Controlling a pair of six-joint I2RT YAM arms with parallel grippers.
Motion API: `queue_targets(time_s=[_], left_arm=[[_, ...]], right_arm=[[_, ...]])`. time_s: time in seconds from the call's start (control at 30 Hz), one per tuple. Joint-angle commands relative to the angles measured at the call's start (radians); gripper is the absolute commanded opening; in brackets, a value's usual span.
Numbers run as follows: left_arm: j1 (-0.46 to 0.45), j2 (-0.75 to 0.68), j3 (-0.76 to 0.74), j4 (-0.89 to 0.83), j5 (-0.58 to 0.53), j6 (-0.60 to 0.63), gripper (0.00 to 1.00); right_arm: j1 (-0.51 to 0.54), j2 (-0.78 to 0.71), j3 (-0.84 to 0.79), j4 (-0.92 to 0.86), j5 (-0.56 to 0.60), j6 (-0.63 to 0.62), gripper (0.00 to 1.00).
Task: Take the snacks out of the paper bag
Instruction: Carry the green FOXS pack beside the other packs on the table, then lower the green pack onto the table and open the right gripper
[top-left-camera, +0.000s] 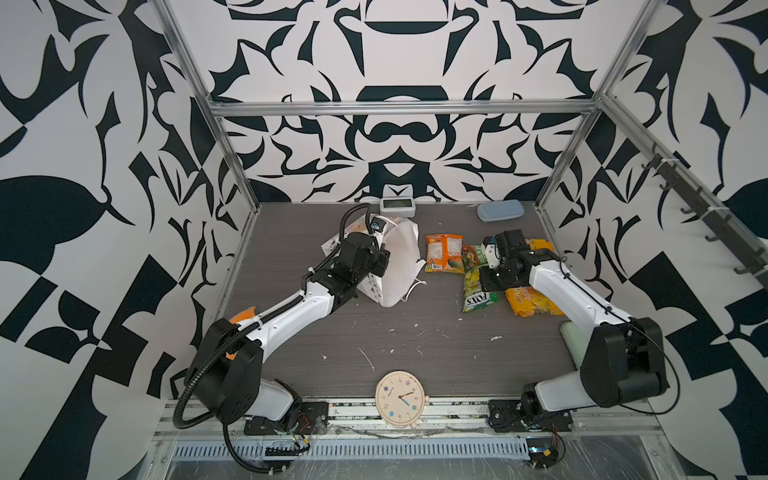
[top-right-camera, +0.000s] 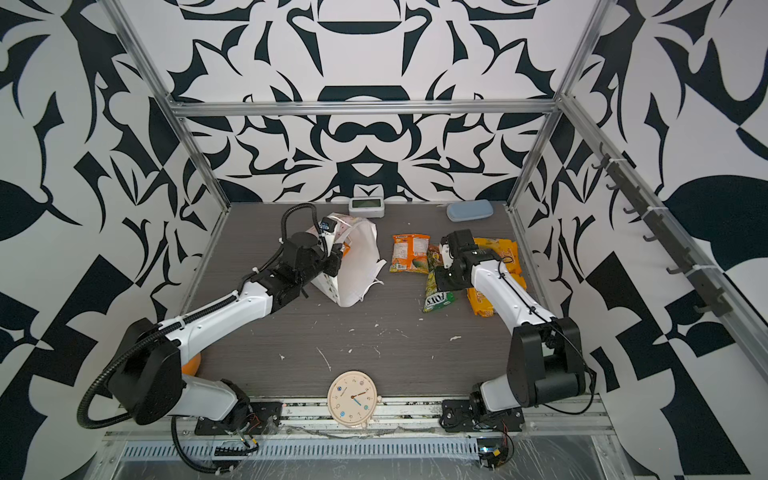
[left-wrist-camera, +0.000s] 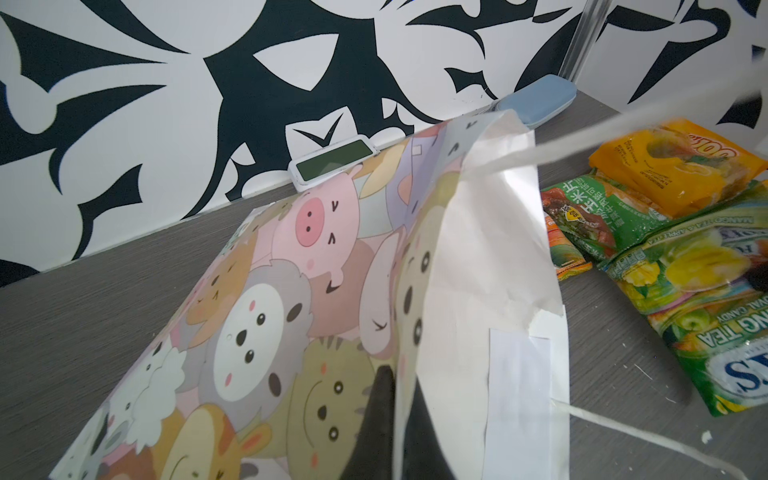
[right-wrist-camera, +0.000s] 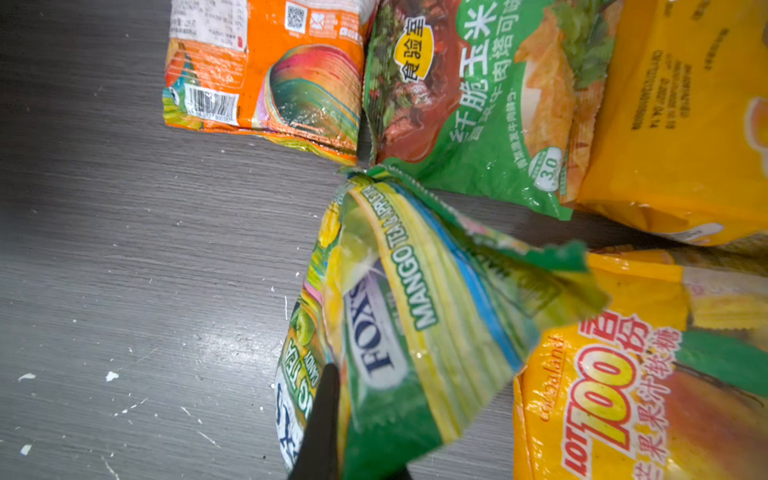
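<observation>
Clock (top-left-camera: 400, 400): face up at the middle of the front edge of the worktop (top-left-camera: 415, 332); well apart from both arms, no part in the job.
Right gripper (right-wrist-camera: 357, 449): closed hard on one corner of a FOX'S packet (right-wrist-camera: 415, 316), crinkled and tented above the pile; contact of its far end with anything below not clear.
Left gripper (left-wrist-camera: 399, 419): pinched tight on the paper bag (left-wrist-camera: 257, 316) at its thin wall near the mouth, one dark finger on the animal print, one behind the white inner face.
Bag position: left of middle, toward the back edge, tipped over and propped by that pinch, mouth facing the right edge, cord handles (left-wrist-camera: 623, 430) trailing loose.
Snacks (top-left-camera: 444, 252): bunched right of middle, between bag and right edge; orange one nearest the bag, green packet (right-wrist-camera: 478, 104) touching it, the FOX'S packet (top-left-camera: 480, 297) toward the front, yellow-orange packets (top-left-camera: 534, 303) closest to the right edge.
Progress: five packets countable outside the bag; judged to be at the last set-down, bag interior too hidden to confirm empty.
Risk, packet: slick film gripped by a corner only; likely slip or swing on release, then a slide off the overlapping pile.
Risk, pile: sweeping of the yellow-orange ones toward the right edge, through a careless retreat of the low right arm.
Risk, bag: tearing or creasing at the pinch under any pull; snagging of a finger on a trailing cord.
</observation>
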Motion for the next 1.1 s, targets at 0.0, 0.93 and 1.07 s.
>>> queue_targets(time_s=[0.0,0.93,1.07], left_arm=[[0.003,0.004,0.007,0.023,0.015,0.001,0.0],[0.003,0.025,0.037,0.018,0.048,-0.024,0.0],[0.003,0.025,0.026,0.029,0.041,-0.023,0.0]], right_arm=[[-0.004,-0.014,0.036,-0.033,0.01,-0.008,0.0],[0.033,-0.06,0.131,-0.07,0.183,0.137,0.23],[0.16,0.015,0.103,-0.032,0.251,0.219,0.28]])
